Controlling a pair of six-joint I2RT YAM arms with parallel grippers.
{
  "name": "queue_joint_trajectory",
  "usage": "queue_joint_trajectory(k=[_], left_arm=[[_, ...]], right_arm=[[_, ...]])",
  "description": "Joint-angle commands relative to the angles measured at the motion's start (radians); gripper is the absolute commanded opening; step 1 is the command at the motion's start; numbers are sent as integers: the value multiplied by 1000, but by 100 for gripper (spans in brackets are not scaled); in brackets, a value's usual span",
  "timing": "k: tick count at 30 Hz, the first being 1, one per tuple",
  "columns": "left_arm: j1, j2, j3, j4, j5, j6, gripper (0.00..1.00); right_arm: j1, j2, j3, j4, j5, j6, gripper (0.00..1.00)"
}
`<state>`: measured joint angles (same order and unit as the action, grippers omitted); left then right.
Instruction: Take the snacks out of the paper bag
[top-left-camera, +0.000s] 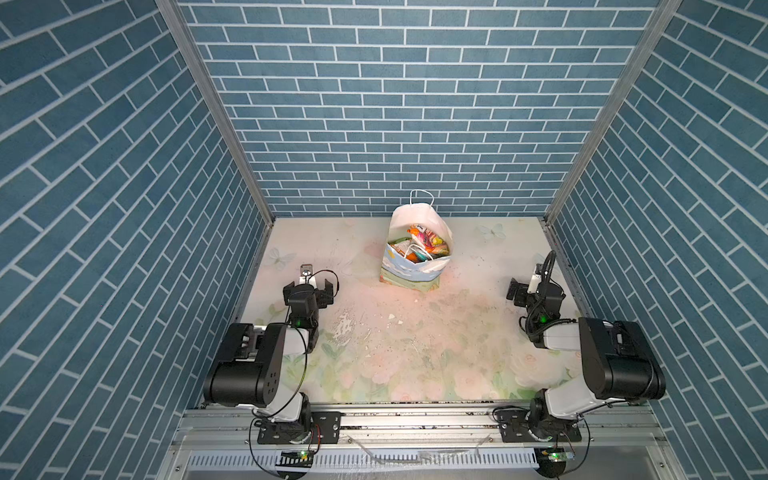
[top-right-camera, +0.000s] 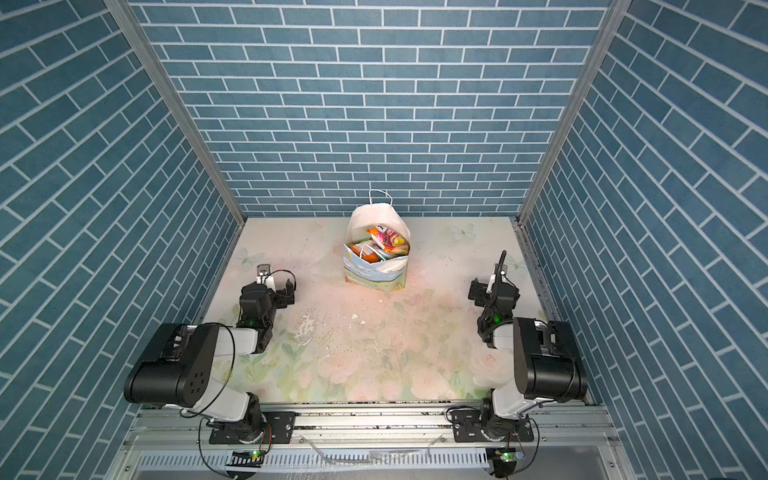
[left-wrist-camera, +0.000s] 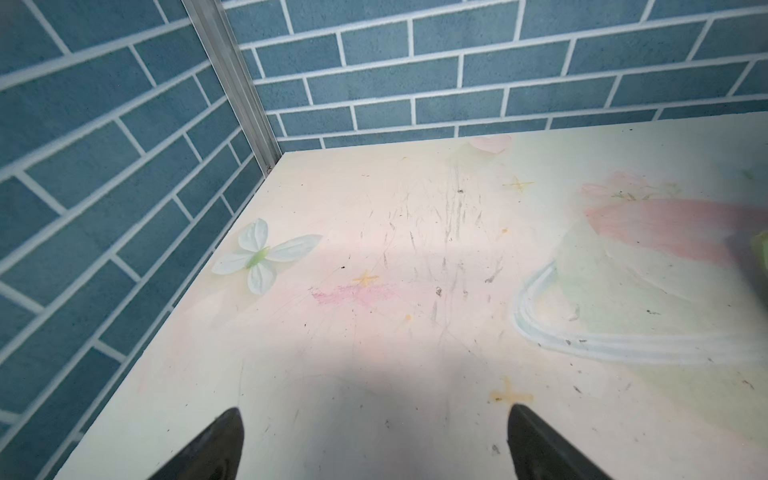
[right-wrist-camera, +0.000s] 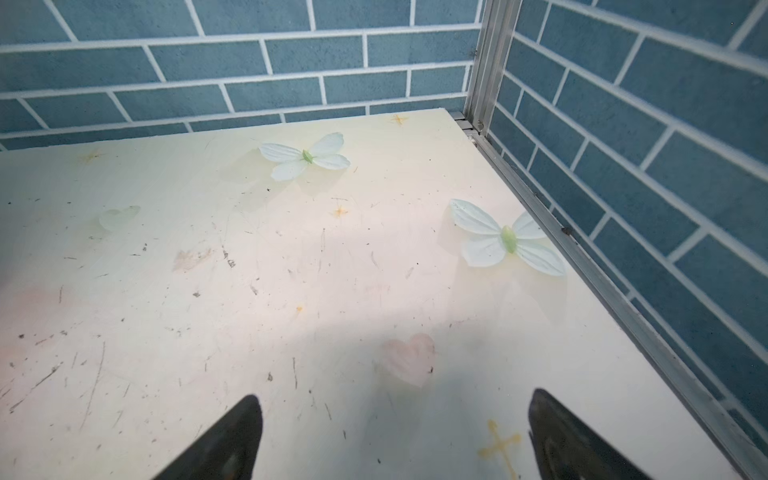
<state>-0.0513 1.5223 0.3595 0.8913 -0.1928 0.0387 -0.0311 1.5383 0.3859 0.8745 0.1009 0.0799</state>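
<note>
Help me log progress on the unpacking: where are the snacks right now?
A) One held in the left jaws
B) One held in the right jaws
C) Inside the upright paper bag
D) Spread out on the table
C: in both top views the snacks lie piled inside the standing paper bag, and none shows on the table.

snacks (top-right-camera: 384, 243) in paper bag (top-right-camera: 371, 273) (upright)

The boxy paper bag (top-left-camera: 409, 272) is white inside, printed outside with blue sky, clouds and green meadow. The crinkly plastic snack packets (top-left-camera: 428, 243) show orange, yellow and pink. The cream worktop (top-left-camera: 457, 332) bears faded pink roses; the walls (top-left-camera: 415, 104) are blue brick.
</note>
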Motion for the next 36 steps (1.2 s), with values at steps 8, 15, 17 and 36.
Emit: queue_joint_trajectory(k=[8, 15, 17, 36], left_arm=[[-4, 5, 15, -2, -3, 7, 100], [4, 5, 13, -2, 8, 2, 100], [4, 6, 15, -2, 7, 3, 100], [-33, -108, 75, -212, -197, -28, 100]], right_arm=[[-1, 5, -1, 8, -12, -23, 99], [-2, 4, 4, 1, -17, -19, 99], [-3, 4, 4, 1, -17, -17, 99], [2, -21, 11, -32, 56, -2, 99]])
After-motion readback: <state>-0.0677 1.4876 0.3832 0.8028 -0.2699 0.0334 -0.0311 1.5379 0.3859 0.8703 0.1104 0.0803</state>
